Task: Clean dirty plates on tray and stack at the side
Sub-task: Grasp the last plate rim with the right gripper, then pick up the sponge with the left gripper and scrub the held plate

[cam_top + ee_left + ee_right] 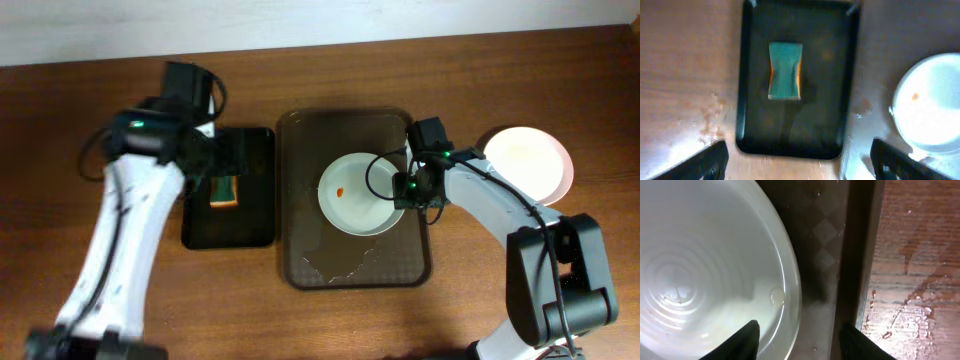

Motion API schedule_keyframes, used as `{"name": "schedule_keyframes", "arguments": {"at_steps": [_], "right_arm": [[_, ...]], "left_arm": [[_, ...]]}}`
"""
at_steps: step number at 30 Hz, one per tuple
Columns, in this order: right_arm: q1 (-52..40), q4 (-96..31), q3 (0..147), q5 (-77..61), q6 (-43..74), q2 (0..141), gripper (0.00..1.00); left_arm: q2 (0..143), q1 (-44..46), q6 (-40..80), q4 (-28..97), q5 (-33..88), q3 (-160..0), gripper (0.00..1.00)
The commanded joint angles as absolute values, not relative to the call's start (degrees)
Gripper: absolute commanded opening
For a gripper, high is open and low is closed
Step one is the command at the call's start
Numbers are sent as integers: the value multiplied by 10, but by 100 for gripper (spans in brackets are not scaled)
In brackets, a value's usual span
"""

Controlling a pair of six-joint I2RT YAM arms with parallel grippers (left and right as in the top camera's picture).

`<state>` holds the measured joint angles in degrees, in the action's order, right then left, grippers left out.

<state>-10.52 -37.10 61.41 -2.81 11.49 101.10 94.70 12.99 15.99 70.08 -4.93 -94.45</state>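
While the brown wooden worktop [50,110] holds everything, the large dark brown rectangular tray [300,180] sits midway and the smaller black tray [830,75] beside it. One round white dirty plate [350,210] lies on the brown tray; the right tool [799,326], nearer, fingers apart, seems to straddle its right rim, though the view is tight. The left tool [799,145] gapes over a green rectangular sponge [785,70].

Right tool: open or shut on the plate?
Open: the right tool has its fingers wide apart either side of the plate rim, not pinching it.
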Motion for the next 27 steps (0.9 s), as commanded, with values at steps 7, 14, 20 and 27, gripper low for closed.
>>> {"name": "schedule_keyframes", "arguments": {"at_steps": [7, 14, 20, 27], "right_arm": [[-104, -378, 621, -23, 107, 1009, 54], [-104, -383, 621, -23, 107, 1009, 54], [-104, -384, 621, -23, 108, 1009, 54], [-104, -387, 621, -23, 108, 1009, 54]], "left_arm": [[1107, 122, 164, 468, -149, -801, 58], [1230, 81, 164, 435, -126, -801, 8], [1176, 61, 157, 495, 7, -827, 0], [1119, 61, 136, 523, -15, -824, 55]]}}
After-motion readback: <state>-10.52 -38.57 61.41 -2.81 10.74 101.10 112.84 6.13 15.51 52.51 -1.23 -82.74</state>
